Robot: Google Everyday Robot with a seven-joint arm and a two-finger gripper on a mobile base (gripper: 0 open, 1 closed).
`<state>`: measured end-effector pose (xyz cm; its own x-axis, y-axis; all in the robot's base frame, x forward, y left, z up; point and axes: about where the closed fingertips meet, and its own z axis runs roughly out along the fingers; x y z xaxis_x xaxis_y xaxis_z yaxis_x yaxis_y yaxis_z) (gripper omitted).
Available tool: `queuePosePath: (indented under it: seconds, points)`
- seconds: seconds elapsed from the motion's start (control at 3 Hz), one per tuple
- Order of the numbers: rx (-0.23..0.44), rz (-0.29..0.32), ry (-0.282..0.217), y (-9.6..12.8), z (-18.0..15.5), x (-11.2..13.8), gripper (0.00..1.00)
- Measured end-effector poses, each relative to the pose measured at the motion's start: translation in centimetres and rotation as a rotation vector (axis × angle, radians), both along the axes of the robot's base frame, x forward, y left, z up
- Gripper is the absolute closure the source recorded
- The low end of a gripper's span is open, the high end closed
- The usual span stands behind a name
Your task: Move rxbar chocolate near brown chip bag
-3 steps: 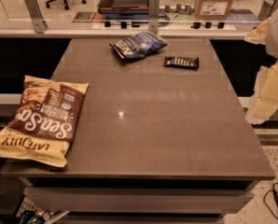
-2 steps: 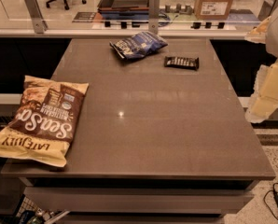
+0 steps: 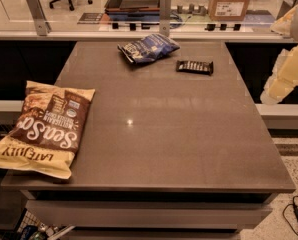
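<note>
The rxbar chocolate (image 3: 194, 67) is a small flat black bar with white lettering, lying at the far right of the brown table (image 3: 179, 134). The brown chip bag (image 3: 45, 127) is large, brown and cream-yellow, and lies flat on the table's near left edge, partly overhanging it. The two are far apart. A cream part of my arm (image 3: 289, 64) shows at the right edge, off the table's side. My gripper is in view there.
A dark blue snack bag (image 3: 148, 48) lies at the far middle of the table, just left of the bar. A glass partition with metal posts (image 3: 164, 6) runs behind the table. A cardboard box (image 3: 230, 1) stands beyond it.
</note>
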<state>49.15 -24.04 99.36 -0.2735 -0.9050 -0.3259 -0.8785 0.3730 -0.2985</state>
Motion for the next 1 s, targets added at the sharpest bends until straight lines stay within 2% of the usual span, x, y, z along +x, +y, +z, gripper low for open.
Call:
queuePosePath:
  seconds: [0.33, 1.0]
  points:
    - [0.092, -0.015, -0.018, -1.6, -0.7, 2.9, 0.0]
    - [0.271, -0.044, -0.074, -3.6, -3.3, 7.8, 0.0]
